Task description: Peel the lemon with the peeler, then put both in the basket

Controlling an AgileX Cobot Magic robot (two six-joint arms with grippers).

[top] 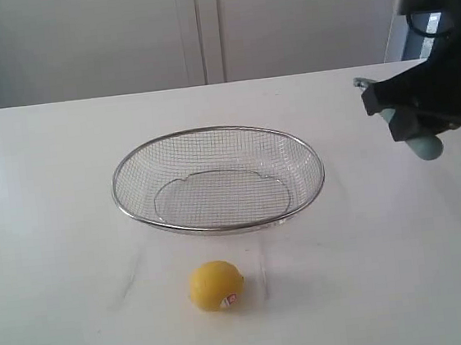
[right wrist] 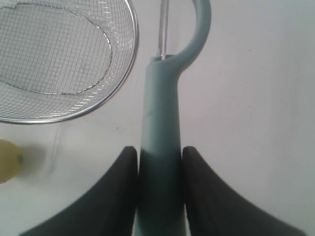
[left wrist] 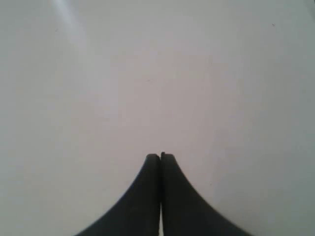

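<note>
The yellow lemon (top: 216,286) with its red-and-white sticker lies on the white table in front of the basket (top: 131,168); its edge shows in the right wrist view as lemon (right wrist: 7,160). The wire-mesh basket (right wrist: 129,73) holds nothing. My right gripper (top: 410,116) hangs above the table to the right of the basket, shut on the teal-green peeler (right wrist: 161,128), whose handle end peeler (top: 424,147) sticks out below. The metal blade points away from the fingers. My left gripper (left wrist: 160,156) is shut on nothing, over bare table, and is out of the exterior view.
The white table (top: 56,240) stretches wide around the basket and lemon. A pale wall with a vertical seam (top: 200,27) runs behind the table's far edge.
</note>
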